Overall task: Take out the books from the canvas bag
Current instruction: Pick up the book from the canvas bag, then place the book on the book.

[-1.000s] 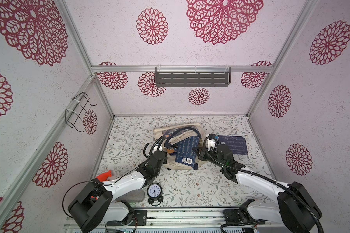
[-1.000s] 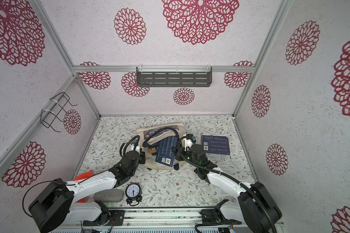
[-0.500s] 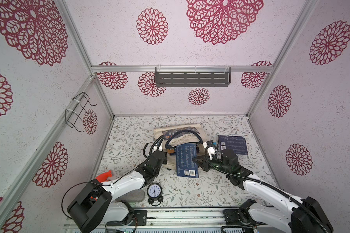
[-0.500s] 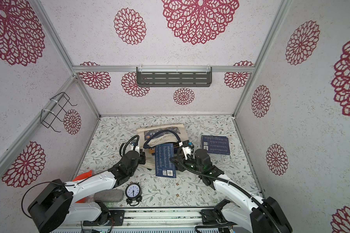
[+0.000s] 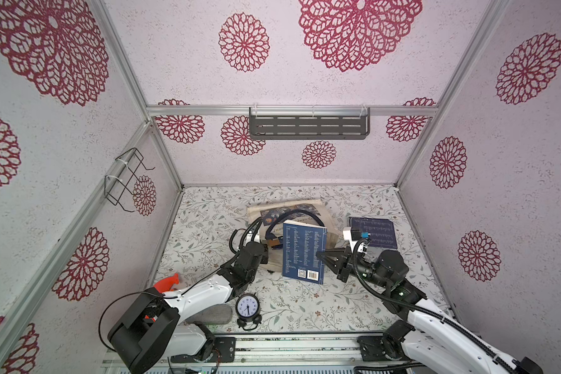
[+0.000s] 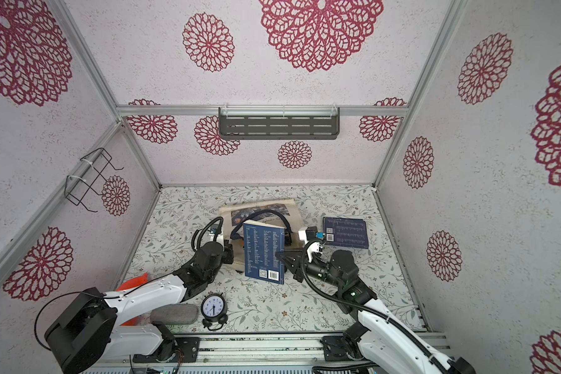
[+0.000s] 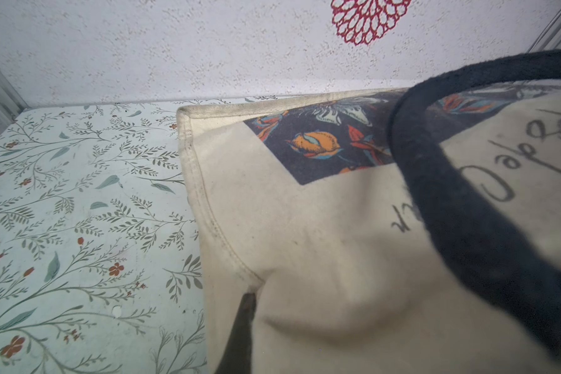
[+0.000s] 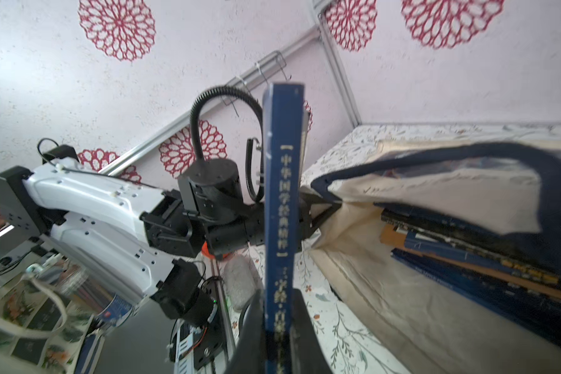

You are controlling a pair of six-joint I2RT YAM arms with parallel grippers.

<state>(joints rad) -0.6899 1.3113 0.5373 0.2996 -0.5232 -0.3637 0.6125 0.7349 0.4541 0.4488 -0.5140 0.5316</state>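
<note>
Gripping a navy book [image 5: 300,249] with pale text columns and white barcodes by its long edge, right gripper [image 5: 320,254] holds it just outside the cream canvas bag [image 5: 257,213]. Other books [image 8: 467,257] inside show edges only, titles unreadable. Left gripper [image 8: 332,203], arm stretched low, is clenched on the bag's mouth rim.

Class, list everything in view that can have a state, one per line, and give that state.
left tool, shut on bag rim
right tool, shut on held book
bag, lying on table, mouth open
held book, out of bag, gripped at its spine
second book, flat on table, out of bag
stacked books, inside bag
clock, lying face up
</note>
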